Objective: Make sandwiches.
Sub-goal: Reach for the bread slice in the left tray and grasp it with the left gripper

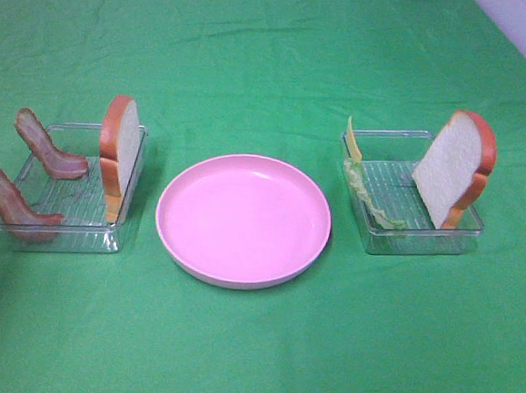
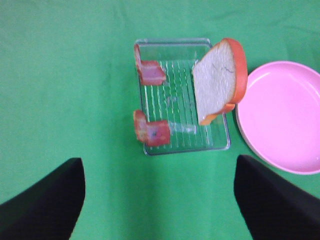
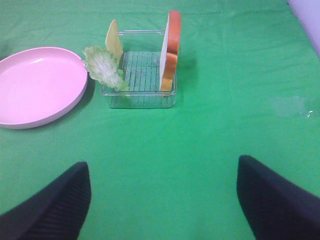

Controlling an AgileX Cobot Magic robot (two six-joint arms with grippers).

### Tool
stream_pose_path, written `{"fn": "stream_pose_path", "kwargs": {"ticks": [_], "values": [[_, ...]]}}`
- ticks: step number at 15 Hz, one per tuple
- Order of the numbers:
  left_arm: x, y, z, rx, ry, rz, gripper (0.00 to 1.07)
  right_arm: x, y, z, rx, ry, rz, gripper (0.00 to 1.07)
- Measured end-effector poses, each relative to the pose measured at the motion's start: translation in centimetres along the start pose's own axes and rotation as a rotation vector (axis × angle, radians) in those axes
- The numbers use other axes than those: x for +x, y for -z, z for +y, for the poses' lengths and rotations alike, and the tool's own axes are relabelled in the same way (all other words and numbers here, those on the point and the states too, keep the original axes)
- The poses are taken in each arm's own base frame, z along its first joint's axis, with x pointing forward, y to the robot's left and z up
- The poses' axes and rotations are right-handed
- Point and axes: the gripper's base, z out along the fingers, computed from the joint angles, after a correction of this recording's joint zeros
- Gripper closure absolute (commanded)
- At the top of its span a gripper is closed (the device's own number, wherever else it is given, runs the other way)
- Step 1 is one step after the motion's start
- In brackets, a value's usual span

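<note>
Left gripper [image 2: 158, 170]: hanging with its black fingers spread wide, gripping nothing, above the green tablecloth [image 2: 60, 75].
Right gripper [image 3: 162, 167]: gaping just as wide, carrying nothing.
Left clear plastic tray [image 1: 59, 235]: holding two reddish-brown bacon strips [image 1: 52, 154] and a white bread slice with orange-brown crust [image 1: 121, 149], which is standing on edge at the plate side.
Round pink plate [image 1: 243, 218]: sitting between the trays.
Right clear plastic tray [image 1: 419, 243]: holding a second bread slice [image 1: 452, 166], which is leaning upright. A ruffled green lettuce leaf [image 1: 369, 200] and a thin yellow cheese slice [image 1: 353, 140] are leaning at the plate-side wall.

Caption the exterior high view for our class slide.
Pink plate between left tray (bacon strips, bread slice) and right tray (cheese, lettuce, other slice).
</note>
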Motion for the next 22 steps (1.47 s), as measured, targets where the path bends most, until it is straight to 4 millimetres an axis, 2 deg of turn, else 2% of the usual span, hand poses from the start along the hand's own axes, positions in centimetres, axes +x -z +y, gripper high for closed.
{"fn": "stream_pose_path", "kwargs": {"ticks": [1,2,3,6,11,13,15,18,22], "values": [[-1.3,-1.2,0.2,0.012,0.006,0.074,0.29,0.0,0.0,0.0,0.000,0.000,0.000,0.31],[-3.7,-3.7,0.4,0.031,0.021,0.192,0.29,0.0,0.0,0.0,0.000,0.000,0.000,0.31],[-4.1,-4.2,0.3,0.032,0.023,0.209,0.29,0.0,0.0,0.0,0.000,0.000,0.000,0.31],[-6.0,-8.4,-2.2,0.013,-0.041,0.309,0.29,0.0,0.0,0.0,0.000,0.000,0.000,0.31],[-5.3,-15.4,-9.5,-0.051,-0.118,0.442,0.29,0.0,0.0,0.0,0.000,0.000,0.000,0.31],[-4.9,-17.7,-11.3,-0.071,-0.132,0.473,0.29,0.0,0.0,0.0,0.000,0.000,0.000,0.31],[-4.4,-20.2,-12.4,-0.088,-0.152,0.508,0.29,0.0,0.0,0.0,0.000,0.000,0.000,0.31],[-4.1,-23.4,-12.9,-0.106,-0.172,0.541,0.30,0.0,0.0,0.0,0.000,0.000,0.000,0.31],[-3.4,-26.1,-12.6,-0.146,-0.171,0.570,0.45,0.0,0.0,0.0,0.000,0.000,0.000,0.31]]}}
